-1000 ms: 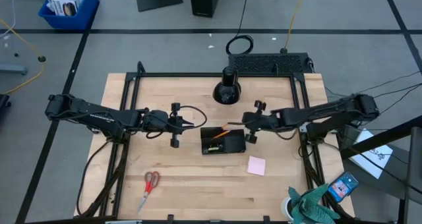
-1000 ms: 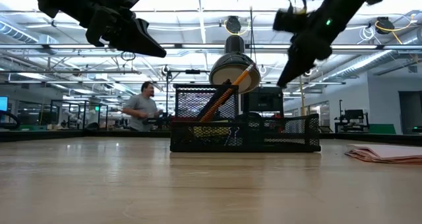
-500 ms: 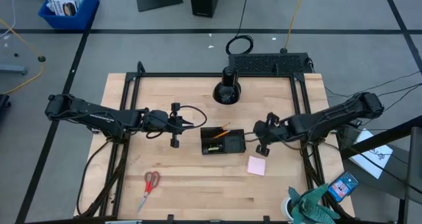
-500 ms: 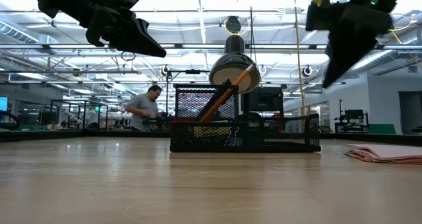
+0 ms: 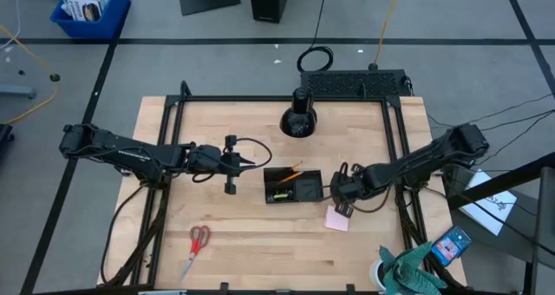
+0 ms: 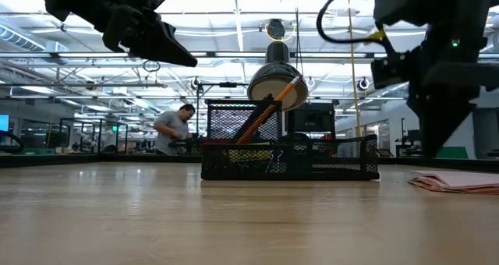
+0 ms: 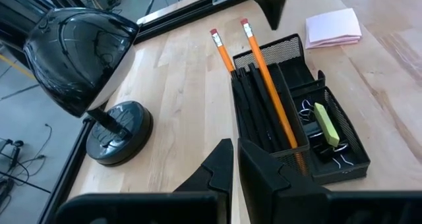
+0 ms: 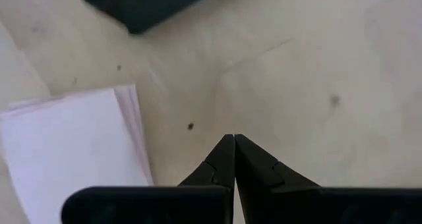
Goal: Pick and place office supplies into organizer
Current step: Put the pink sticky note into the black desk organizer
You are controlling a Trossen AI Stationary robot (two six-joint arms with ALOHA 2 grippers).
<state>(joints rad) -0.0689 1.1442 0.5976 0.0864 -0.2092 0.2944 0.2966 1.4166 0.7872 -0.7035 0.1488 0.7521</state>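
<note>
Standing by the table [image 5: 234, 252] here. The organizer [image 5: 293, 187] sits mid-table, just off to the side of the right gripper [image 5: 342, 210], already holding two orange pencils [image 7: 264, 85], the dark pens [image 7: 254, 112], a yellow-green piece [image 7: 326, 124] and some binder clips [image 7: 306, 109]. The right arm is the one working: its pincer points down at the wood, fingers pressed fully together, holding nothing.

The pink sticky-note pad [image 8: 72, 148] lies flat right beside those fingertips, not touched as far as I can tell. That looks like the next pick.

My take on doing it well: the jaws need to open before going down, then shift over so one finger rides the pad's edge. It's thin and flat, so I'd nip it at a corner or edge, since a square drop on top likely just slides it.

Left gripper [image 5: 251, 162] hangs empty on the organizer's far side, fingers nearly together. The red-handled scissors [image 5: 197, 245] lie well away from both.
</note>
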